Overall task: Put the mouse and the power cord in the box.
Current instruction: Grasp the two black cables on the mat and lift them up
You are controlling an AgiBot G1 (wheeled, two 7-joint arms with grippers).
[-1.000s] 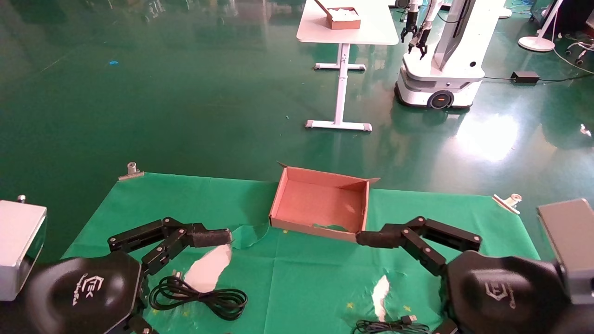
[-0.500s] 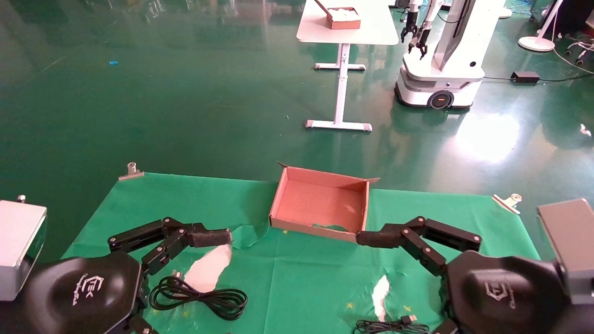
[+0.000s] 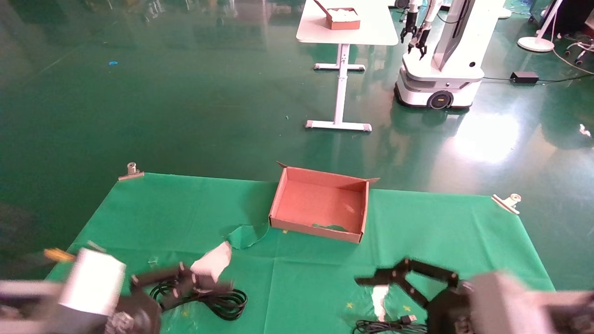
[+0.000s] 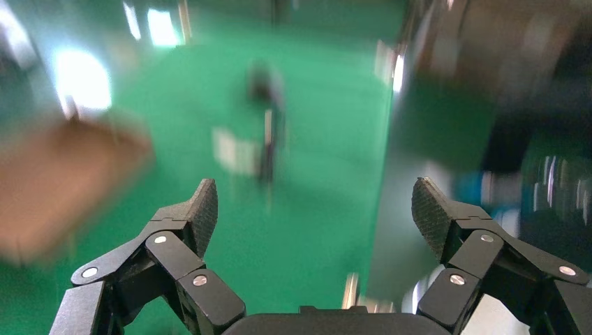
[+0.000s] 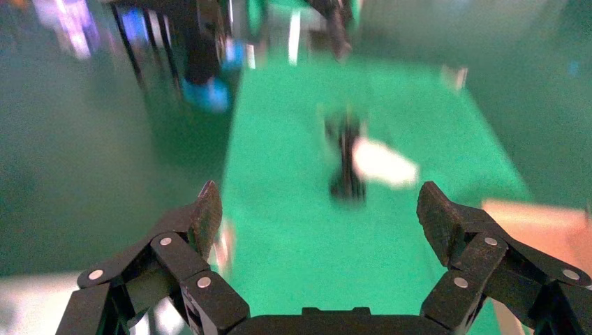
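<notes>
White table [image 3: 371,35] and robot [image 3: 441,69] beyond box [image 3: 320,204]

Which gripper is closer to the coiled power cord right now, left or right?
Left. The left gripper is directly over the power cord at the near left of the cloth; the right gripper is far off to the cord's right.

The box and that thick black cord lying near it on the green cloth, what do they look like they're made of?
The box looks like plain brown cardboard: matte, thin walls, small corner flaps and a torn front edge. The power cord looks rubbery or plastic-coated: smooth black, bending in a loose coil. The green cloth looks like thin fabric, with torn holes.
</notes>
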